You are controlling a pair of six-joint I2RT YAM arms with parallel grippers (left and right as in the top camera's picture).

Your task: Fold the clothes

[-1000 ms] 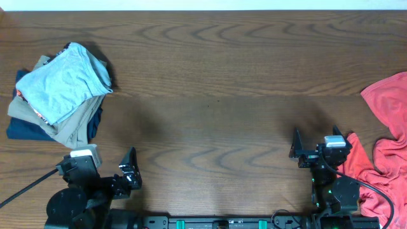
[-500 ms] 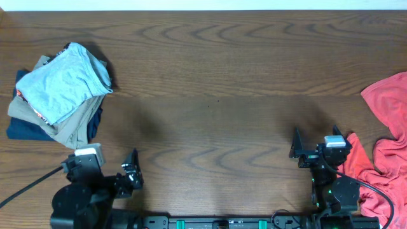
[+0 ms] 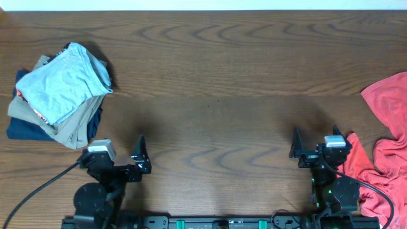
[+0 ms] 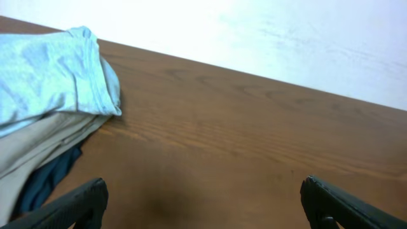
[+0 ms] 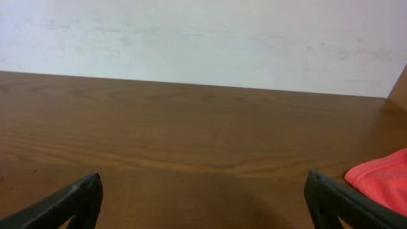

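A pale blue-grey T-shirt (image 3: 63, 83) lies folded on top of a stack of clothes at the far left of the table; it also shows in the left wrist view (image 4: 44, 83). A coral-red garment (image 3: 388, 146) lies crumpled at the right edge, and its corner shows in the right wrist view (image 5: 381, 181). My left gripper (image 3: 138, 159) is open and empty at the front left, right of the stack. My right gripper (image 3: 304, 151) is open and empty at the front right, just left of the red garment.
Under the blue-grey shirt lie a folded tan garment (image 3: 63, 127) and a dark navy one (image 3: 22, 130). The brown wooden table (image 3: 216, 95) stretches between the two arms. A white wall (image 5: 203, 38) stands behind the table.
My left arm has swung right and forward, so its gripper now sits farther right and a little farther from the front edge. The right arm and the clothes have not moved.
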